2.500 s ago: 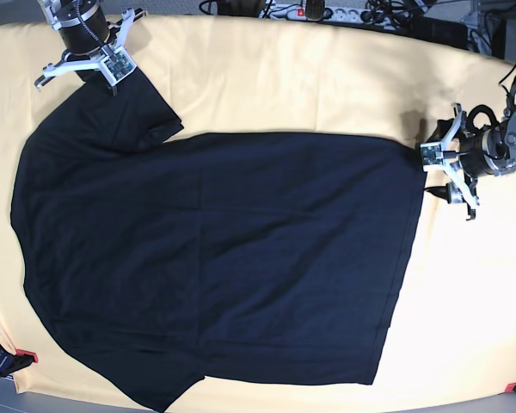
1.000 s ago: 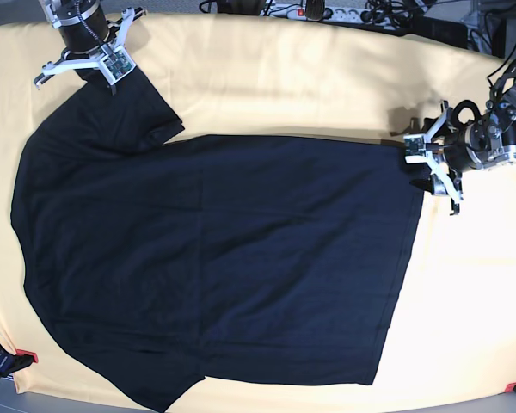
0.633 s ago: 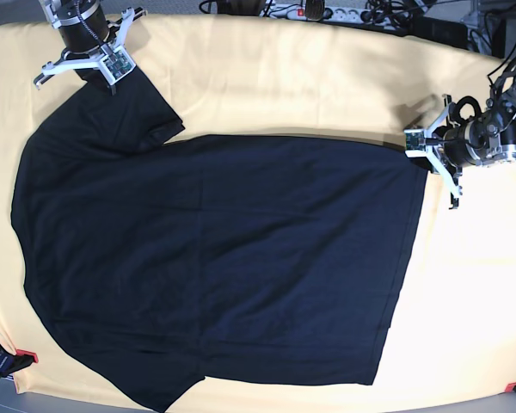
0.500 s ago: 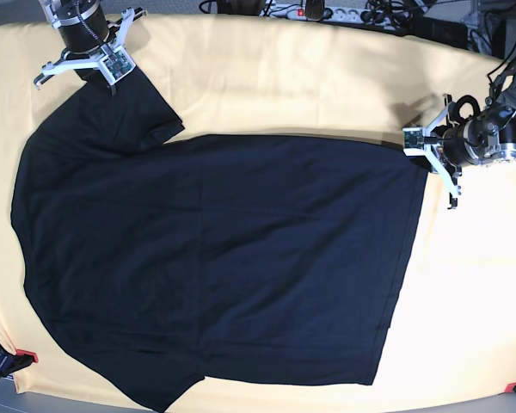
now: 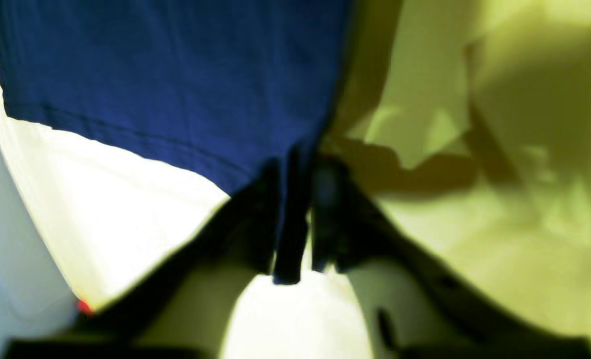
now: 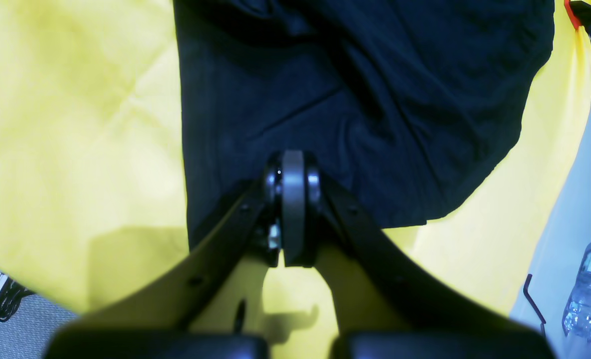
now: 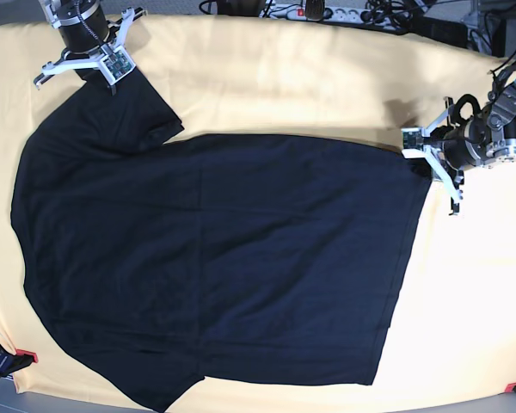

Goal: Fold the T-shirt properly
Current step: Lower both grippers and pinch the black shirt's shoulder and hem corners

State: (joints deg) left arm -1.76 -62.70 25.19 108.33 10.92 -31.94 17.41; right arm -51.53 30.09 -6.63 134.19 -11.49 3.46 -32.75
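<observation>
base view: plain black t-shirt (image 7: 215,267) lies flat; bare yellow cloth (image 7: 284,77) at 12 o'clock. left gripper (image 5: 295,219) pinches its hem corner, right gripper (image 6: 293,199) closed on the sleeve.

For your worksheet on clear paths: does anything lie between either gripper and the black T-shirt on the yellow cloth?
Nothing visible does. The right gripper is already shut on the T-shirt at a sleeve, and the left gripper sits right at the hem corner, with dark fabric between its fingers. Only the yellow cloth lies around them.
</observation>
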